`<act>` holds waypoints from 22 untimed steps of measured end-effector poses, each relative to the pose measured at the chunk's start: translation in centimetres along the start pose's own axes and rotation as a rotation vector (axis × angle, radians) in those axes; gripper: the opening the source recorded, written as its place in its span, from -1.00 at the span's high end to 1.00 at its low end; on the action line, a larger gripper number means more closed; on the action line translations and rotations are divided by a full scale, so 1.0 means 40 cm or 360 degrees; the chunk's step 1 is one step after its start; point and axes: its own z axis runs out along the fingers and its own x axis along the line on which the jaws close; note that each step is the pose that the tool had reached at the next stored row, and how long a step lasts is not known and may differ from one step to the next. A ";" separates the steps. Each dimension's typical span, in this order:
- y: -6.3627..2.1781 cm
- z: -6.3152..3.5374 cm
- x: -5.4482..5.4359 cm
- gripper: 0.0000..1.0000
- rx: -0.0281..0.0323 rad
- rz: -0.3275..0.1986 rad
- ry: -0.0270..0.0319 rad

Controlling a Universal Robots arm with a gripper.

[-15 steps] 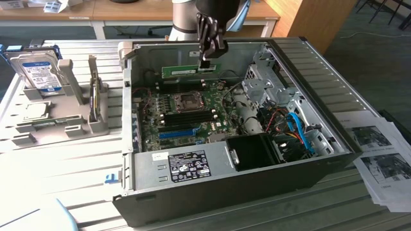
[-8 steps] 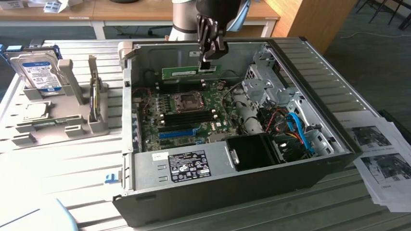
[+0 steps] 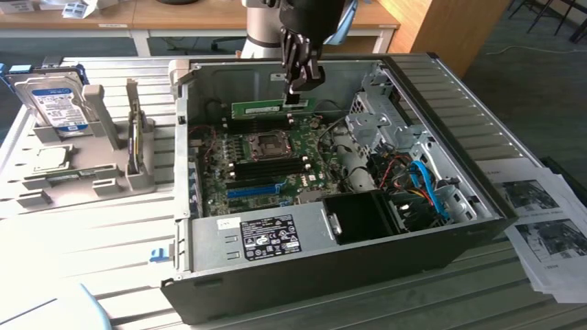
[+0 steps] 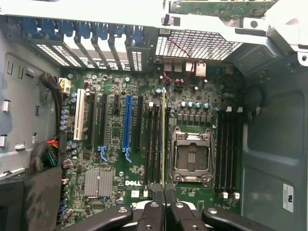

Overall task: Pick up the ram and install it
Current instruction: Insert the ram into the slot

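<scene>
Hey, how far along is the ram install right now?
Picked up: the gripper is shut on the ram, holding it inside the computer case above the motherboard. In hand: in the wrist view it hangs edge-on over the memory slots beside the CPU socket. Left: it is not seated yet.

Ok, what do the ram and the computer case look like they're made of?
The ram: a thin, flat, matte green stick, probably circuit-board laminate. The computer case: grey, dull-sheened ribbed panels with folded edges, most likely painted or bare sheet metal.
</scene>
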 end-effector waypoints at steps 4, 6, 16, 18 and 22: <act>0.000 0.001 0.000 0.78 0.00001 0.0000 0.00004; 0.000 0.001 0.000 0.78 0.00001 0.0000 0.00005; -0.001 0.010 0.001 0.78 -0.00001 0.0000 0.00006; -0.001 0.012 0.001 0.78 0.00001 0.0001 0.00001; -0.001 0.018 0.001 0.78 0.00001 0.0002 0.00003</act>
